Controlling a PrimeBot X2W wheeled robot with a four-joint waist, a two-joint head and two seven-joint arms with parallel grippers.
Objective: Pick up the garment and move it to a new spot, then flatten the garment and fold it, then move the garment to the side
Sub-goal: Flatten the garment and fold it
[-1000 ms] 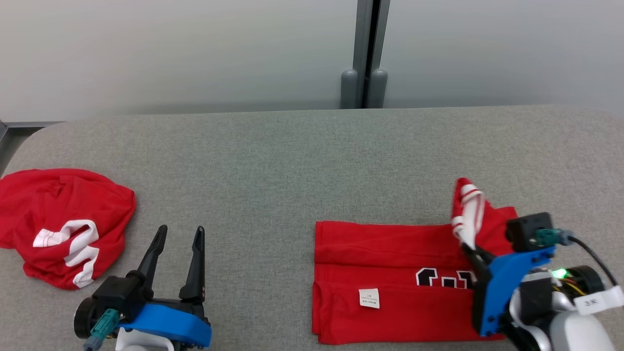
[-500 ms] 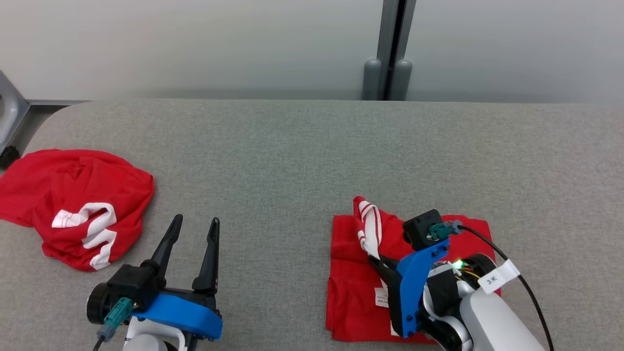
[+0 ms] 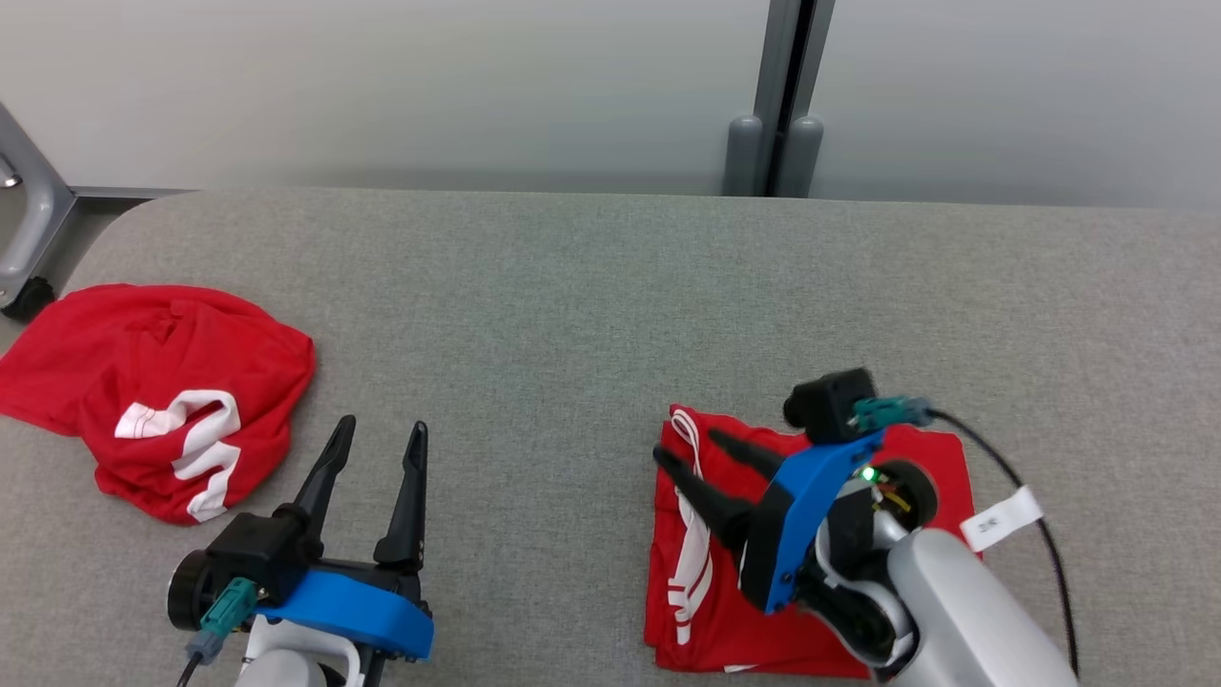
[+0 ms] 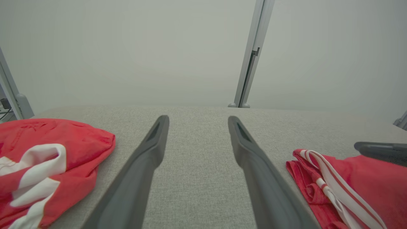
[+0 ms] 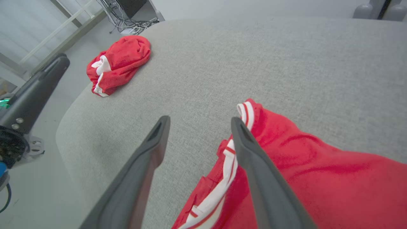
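The garment (image 3: pixel 711 630) is red with white striped trim and lies folded into a compact rectangle at the right front of the grey table (image 3: pixel 572 305). My right gripper (image 3: pixel 687 445) hovers open just over its left edge with nothing between the fingers. In the right wrist view the garment (image 5: pixel 302 165) lies under the right finger, and the right gripper (image 5: pixel 200 120) points toward bare table. My left gripper (image 3: pixel 382 424) stands open and empty at the lower left, apart from the cloth. In the left wrist view the left gripper (image 4: pixel 197 118) is open and the garment (image 4: pixel 359 178) is at the right.
A second red garment (image 3: pixel 162 382) lies crumpled near the table's left edge, also in the left wrist view (image 4: pixel 47 149) and the right wrist view (image 5: pixel 122 60). A metal frame (image 3: pixel 29 239) stands off the left corner. A grey post (image 3: pixel 777 143) rises behind the table.
My right gripper carried the striped edge leftward over the garment, folding it in half, then opened and let go. The trim now lies rumpled along the left edge. The head camera shifted; the left arm stayed still.
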